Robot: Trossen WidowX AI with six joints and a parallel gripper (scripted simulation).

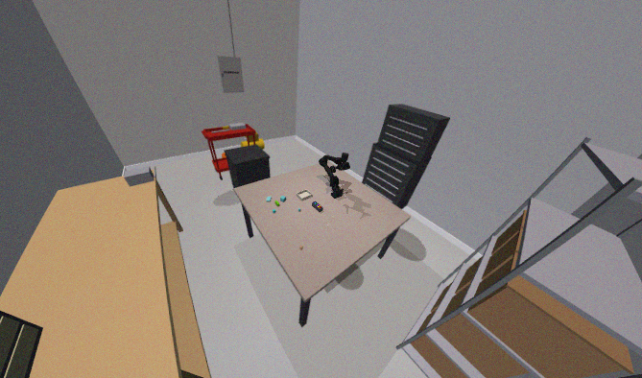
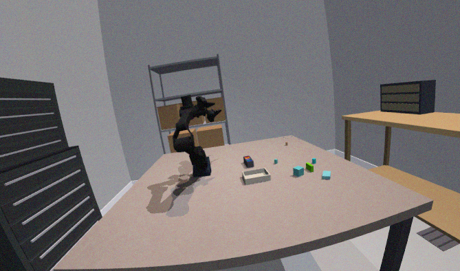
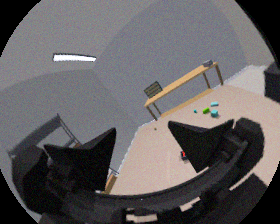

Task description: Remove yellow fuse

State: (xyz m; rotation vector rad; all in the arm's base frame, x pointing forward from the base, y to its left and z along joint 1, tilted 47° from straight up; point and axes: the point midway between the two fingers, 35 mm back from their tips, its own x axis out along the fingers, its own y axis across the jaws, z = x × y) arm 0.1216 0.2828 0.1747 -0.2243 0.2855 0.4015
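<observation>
A small dark fuse block [image 2: 248, 161] stood on the table, its coloured fuses, the yellow one among them, seated on top. Just beside it lay a shallow pale tray [image 2: 256, 176].

The table [image 2: 298, 220] has a matt, smooth pinkish-beige top. The arm [image 2: 185, 137] looks matt black, and the tray [image 2: 256, 178] is a dull off-white.

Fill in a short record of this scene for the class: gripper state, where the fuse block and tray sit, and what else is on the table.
gripper: open, holding nothing, raised high above the table
fuse block: on the table, fuses seated, untouched
tray: just in front of the block, nothing in it
other items: teal cubes, green block
</observation>
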